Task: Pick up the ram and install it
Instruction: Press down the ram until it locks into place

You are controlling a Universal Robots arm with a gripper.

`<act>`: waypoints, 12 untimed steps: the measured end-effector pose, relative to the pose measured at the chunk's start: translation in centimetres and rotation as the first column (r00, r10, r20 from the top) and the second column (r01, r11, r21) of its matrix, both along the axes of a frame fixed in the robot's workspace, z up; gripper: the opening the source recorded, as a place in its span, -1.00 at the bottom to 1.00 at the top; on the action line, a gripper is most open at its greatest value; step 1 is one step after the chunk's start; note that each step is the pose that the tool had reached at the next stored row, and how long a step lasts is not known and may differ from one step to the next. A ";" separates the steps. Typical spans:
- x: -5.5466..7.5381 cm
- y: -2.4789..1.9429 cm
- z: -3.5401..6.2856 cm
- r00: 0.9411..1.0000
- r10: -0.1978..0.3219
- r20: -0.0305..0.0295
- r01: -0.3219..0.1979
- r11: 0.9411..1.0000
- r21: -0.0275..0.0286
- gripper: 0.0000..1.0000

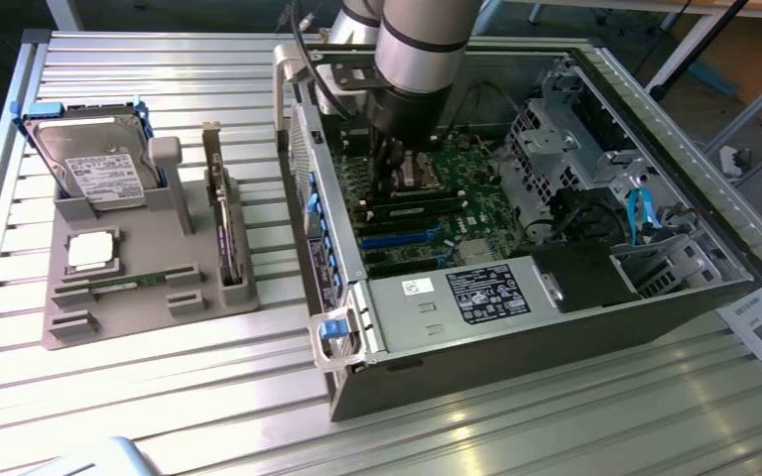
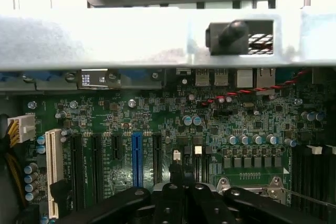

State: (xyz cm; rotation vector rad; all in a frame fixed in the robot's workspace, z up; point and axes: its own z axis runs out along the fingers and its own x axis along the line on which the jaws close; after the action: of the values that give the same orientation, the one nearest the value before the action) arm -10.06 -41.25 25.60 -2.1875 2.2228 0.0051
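Ram: a thin green stick (image 1: 130, 284) lies flat in a slot of the gray holder (image 1: 156, 233), on the tabletop (image 1: 156, 397) to the exterior view's left of the computer case (image 1: 487, 327). It is well apart from the claw.
Second board: another thin board (image 1: 227, 233) stands on edge in the holder's long slot.
Holder's other parts: a hard drive (image 1: 96, 164) stands upright at the far end, with a small square chip (image 1: 92, 250) lying flat between it and the green stick.
Handling: I judge the stick light, stiff and easily damaged. It is best pinched across its two flat faces near the middle of its length, away from the contact edge, and it should not be bent or twisted.
Claw: the claw (image 1: 399, 180) is down inside the open case. In the wrist view its black fingers (image 2: 168, 203) are drawn together just over the motherboard (image 2: 157, 114).
Held or not: I cannot tell whether anything is clamped between the fingers.
Arm: the arm (image 1: 421, 50) comes down steeply from above into the case, near the side facing the holder. Its wrist points almost straight down at the board's middle, beside the dark memory slots.
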 end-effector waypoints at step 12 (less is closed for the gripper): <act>0.0 0.00 2.99 1.000 0.000 0.000 0.000 1.000 -0.001 -0.80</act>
State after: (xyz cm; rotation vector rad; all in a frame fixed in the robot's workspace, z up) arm -10.05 -41.25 28.59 -2.1878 2.2230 0.0044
